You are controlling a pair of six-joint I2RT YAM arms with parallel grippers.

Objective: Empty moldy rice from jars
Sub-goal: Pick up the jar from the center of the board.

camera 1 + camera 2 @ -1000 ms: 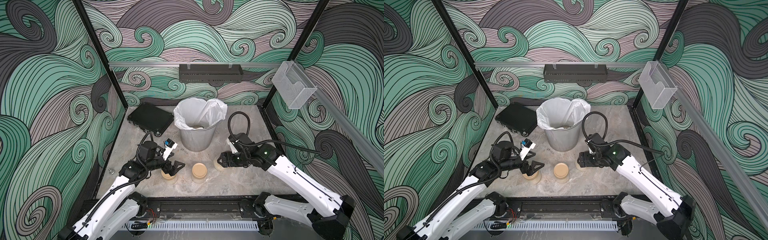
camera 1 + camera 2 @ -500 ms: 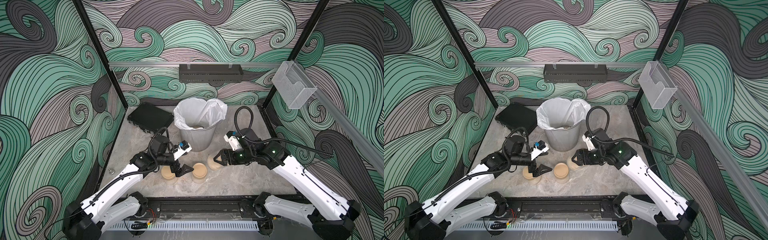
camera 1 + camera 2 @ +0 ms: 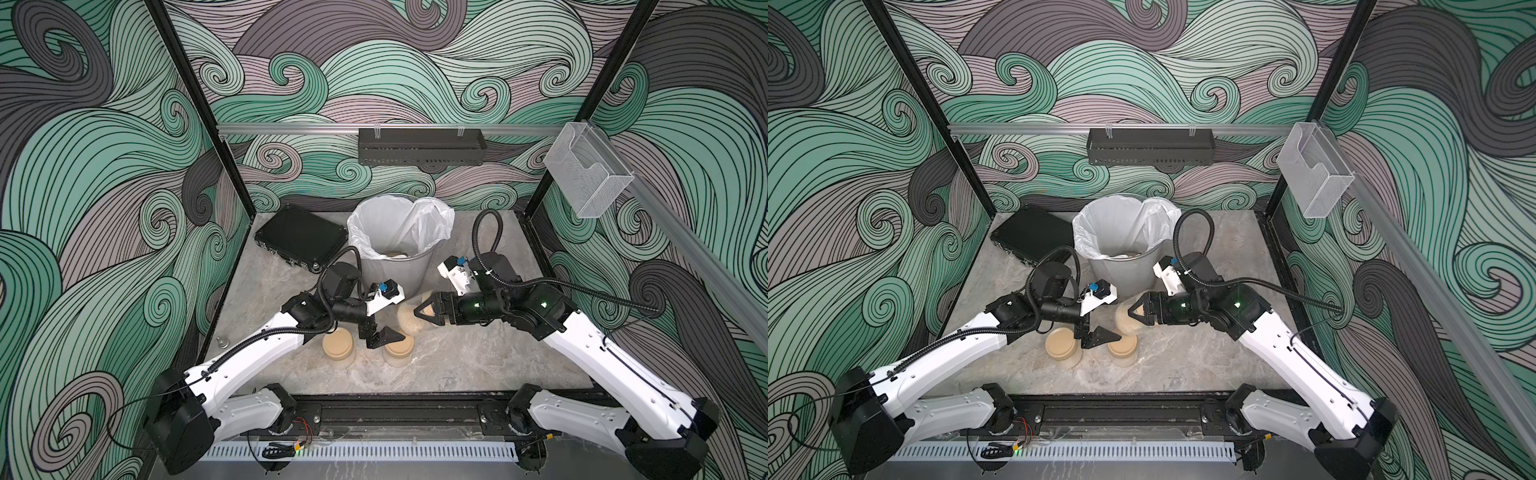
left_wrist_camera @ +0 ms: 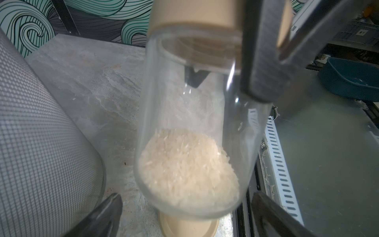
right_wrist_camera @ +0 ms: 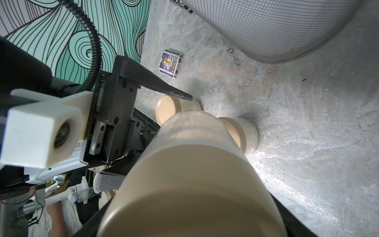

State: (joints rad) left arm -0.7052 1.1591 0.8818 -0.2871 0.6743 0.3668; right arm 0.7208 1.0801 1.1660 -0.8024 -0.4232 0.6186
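Observation:
My right gripper (image 3: 428,309) (image 5: 187,203) is shut on the tan lid (image 4: 194,12) of a clear jar (image 3: 409,323) (image 3: 1127,321), held sideways above the table in front of the bin. Moldy rice (image 4: 188,164) lies heaped at the jar's base end. That base points at my left gripper (image 3: 384,334) (image 4: 186,196), which is open, its fingers (image 4: 102,213) standing either side of the base and apart from it. Two more lidded jars (image 3: 337,343) (image 3: 398,351) stand upright on the table just below the grippers.
A silver mesh bin (image 3: 390,266) with a white liner stands behind the grippers, pale matter at its bottom. A black case (image 3: 301,239) lies at the back left. A small matchbox (image 5: 170,63) lies on the table. A small metal knob (image 3: 222,341) sits near the left edge.
My right gripper lifted its jar higher and tipped it further toward the left arm. The left gripper swung right from the leftmost jar to the held jar's base.

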